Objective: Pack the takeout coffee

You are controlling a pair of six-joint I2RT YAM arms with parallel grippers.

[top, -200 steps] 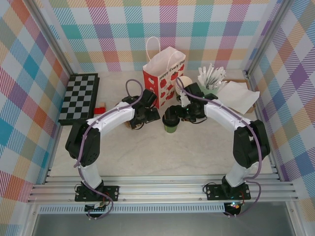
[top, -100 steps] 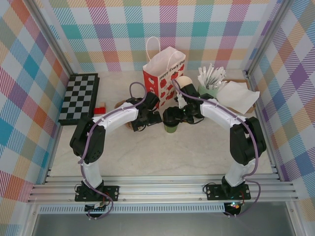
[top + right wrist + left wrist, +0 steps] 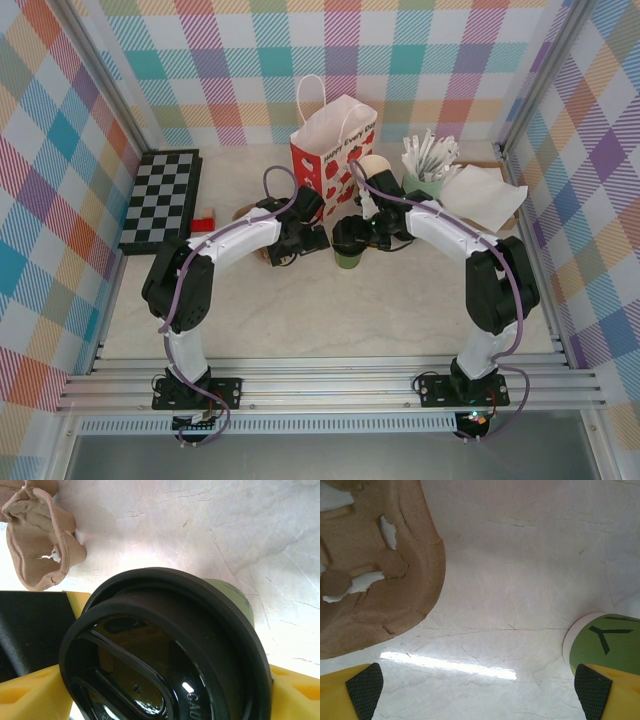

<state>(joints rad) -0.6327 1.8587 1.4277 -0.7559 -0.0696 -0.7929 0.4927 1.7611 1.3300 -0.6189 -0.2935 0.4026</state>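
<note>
Top view: the takeout coffee cup (image 3: 348, 258) stands upright on the worktop (image 3: 330, 310), just in front of the red-and-white paper bag (image 3: 333, 150). The right end effector (image 3: 350, 238) sits over it.

Right wrist view: the cup's black lid (image 3: 165, 660) lies between the two yellow fingers (image 3: 295, 690), one on either side. We cannot tell whether they are pressing on the cup or merely straddling it.

The left end effector (image 3: 303, 236) is just beside the cup, on its left. Left wrist view: its pads (image 3: 365, 690) are spread wide and hold nothing, with bare worktop between them. A green cup wall with a dark mark (image 3: 607, 640) shows next to the right-hand pad. A brown pulp tray (image 3: 375, 565) lies on the worktop at upper left.

Also on the worktop: chessboard (image 3: 160, 200) far left, holder of white sticks (image 3: 428, 160) right of the bag
</note>
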